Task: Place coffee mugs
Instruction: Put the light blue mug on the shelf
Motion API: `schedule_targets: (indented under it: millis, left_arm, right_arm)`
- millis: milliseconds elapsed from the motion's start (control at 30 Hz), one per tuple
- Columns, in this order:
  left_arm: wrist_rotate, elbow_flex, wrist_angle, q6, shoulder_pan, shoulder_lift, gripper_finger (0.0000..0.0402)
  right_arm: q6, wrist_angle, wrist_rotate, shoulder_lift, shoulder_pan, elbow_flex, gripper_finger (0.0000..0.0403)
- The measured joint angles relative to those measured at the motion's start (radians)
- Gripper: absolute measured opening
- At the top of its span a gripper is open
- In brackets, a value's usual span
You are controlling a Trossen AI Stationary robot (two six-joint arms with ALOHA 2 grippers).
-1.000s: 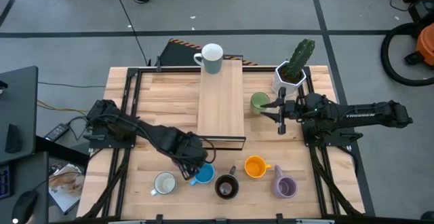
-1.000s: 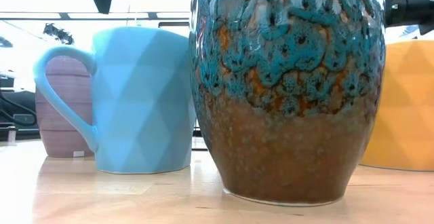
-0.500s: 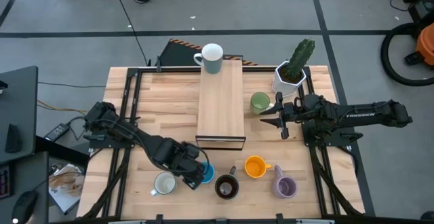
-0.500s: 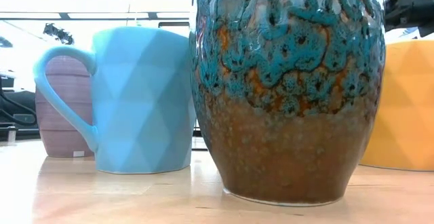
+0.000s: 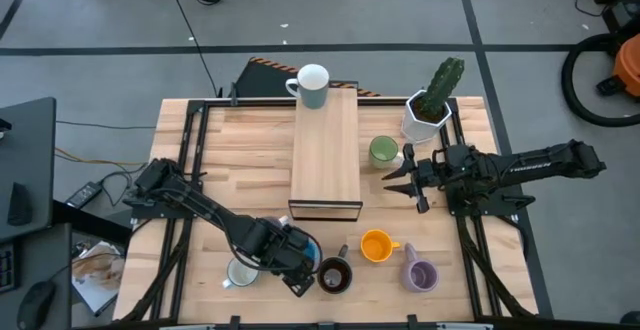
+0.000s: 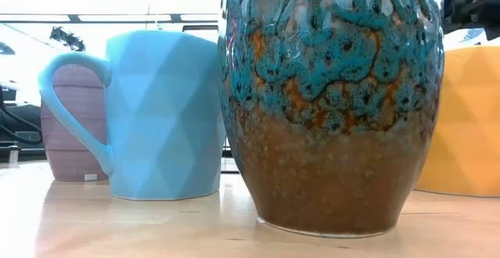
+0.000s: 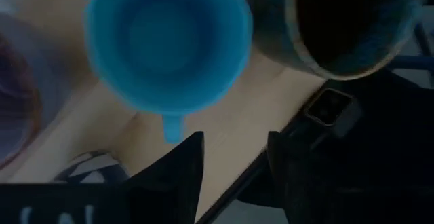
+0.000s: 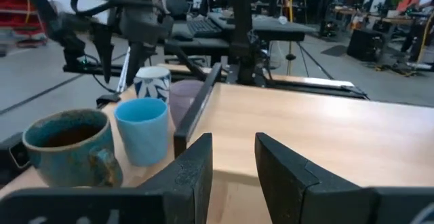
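My left gripper [image 5: 301, 278] hovers open over the near edge, just past the blue mug [image 7: 169, 44], whose handle [image 7: 172, 126] points at my fingers. The arm hides most of the blue mug in the high view. The dark brown mug [image 5: 333, 275] stands right beside it, and a lavender mug [image 6: 70, 125] on its other side. My right gripper [image 5: 404, 181] is open, just near of the green mug [image 5: 383, 151] and apart from it. The orange mug [image 5: 376, 245], a second lavender mug [image 5: 420, 274] and a white mug [image 5: 242, 270] stand along the near edge.
A long wooden riser board [image 5: 326, 150] lies down the table's middle, with a grey-blue mug [image 5: 313, 85] at its far end. The white hexagonal cactus pot [image 5: 427, 113] stands at the far right, behind the green mug. Bare tabletop lies left of the riser.
My left gripper has travelled toward the near edge and a little to the right, from beside the riser's near end to above the blue mug. My right gripper has drawn back slightly from the green mug toward the near edge. No mug has moved.
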Motion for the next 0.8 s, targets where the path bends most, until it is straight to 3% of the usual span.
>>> schedule_targets:
  millis: [233,800]
  left_arm:
    - [-0.047,0.017,0.004,0.027,-0.002,0.021,0.0166]
    - [-0.167,0.016,0.008,0.395,-0.014,0.078,0.0166]
  right_arm:
    - [-0.001,0.01,0.034,0.018,0.018,0.0,0.0117]
    - [-0.004,0.038,0.037,0.061,0.019,0.0,0.0117]
